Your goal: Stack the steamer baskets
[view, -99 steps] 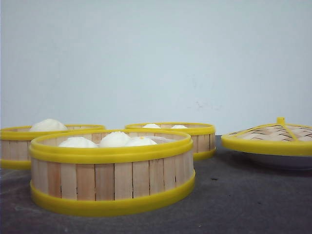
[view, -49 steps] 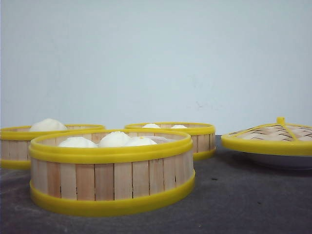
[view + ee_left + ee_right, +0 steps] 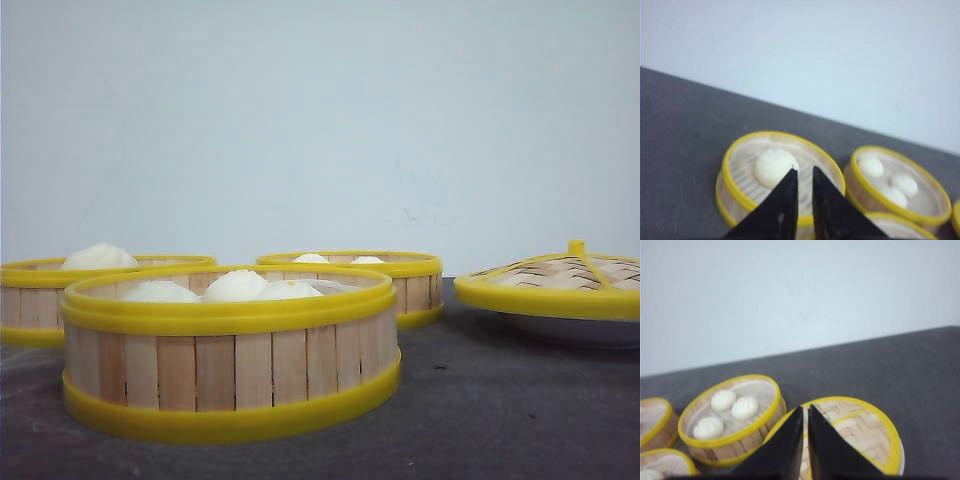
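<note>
Steamer baskets (image 3: pixel 230 345) sit apart, unstacked; both pincers (image 3: pixel 804 172) (image 3: pixel 805 410) nearly closed, empty.

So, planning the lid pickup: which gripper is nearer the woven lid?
Right. The right gripper hangs just above the woven lid; the left gripper is over the one-bun basket.

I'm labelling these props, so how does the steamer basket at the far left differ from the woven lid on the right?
The left steamer basket is open-topped with vertical slat walls; the woven lid is a closed dome with a knob. The basket holds one white bun; the lid holds nothing visible. The basket stands on the dark table; the lid rests on a white plate. Both are round with yellow rims.
</note>
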